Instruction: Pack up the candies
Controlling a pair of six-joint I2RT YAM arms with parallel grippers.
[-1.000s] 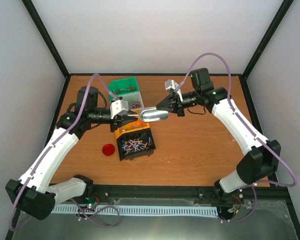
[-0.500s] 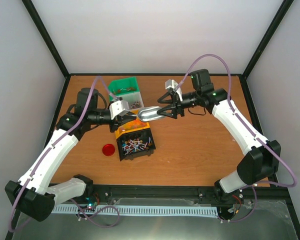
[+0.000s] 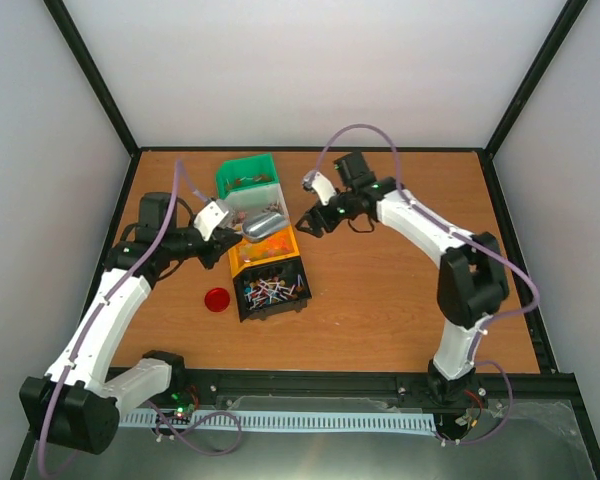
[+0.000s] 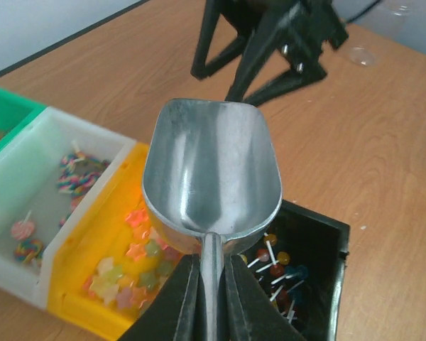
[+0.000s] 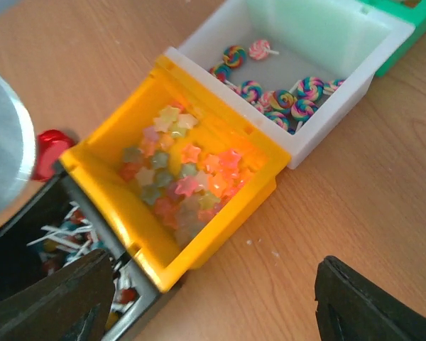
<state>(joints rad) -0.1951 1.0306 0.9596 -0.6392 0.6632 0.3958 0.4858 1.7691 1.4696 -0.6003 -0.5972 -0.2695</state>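
An empty metal scoop (image 4: 211, 170) has its handle clamped in my shut left gripper (image 4: 211, 291), and its bowl hovers over the orange bin (image 3: 280, 257) and the white bin (image 3: 278, 198). The candies lie in the bins: star sweets (image 5: 177, 185) in the orange bin (image 5: 220, 217), swirl lollipops (image 5: 284, 99) in the white bin (image 5: 334, 117), and stick lollipops (image 4: 284, 270) in the black bin (image 4: 334, 245). My right gripper (image 5: 209, 305) is open and holds nothing. It hangs over the table beside the orange bin's right side, at the right gripper (image 3: 303, 225) in the top view.
A green bin (image 3: 248, 178) stands behind the white one. A round red lid (image 3: 217, 299) lies on the table left of the black bin (image 3: 272, 292). Both arms reach in close together over the row of bins.
The right gripper has opened and let go of the scoop's bowl. The left gripper has pulled the scoop back to the left over the bins, and the right arm has swung left after it.
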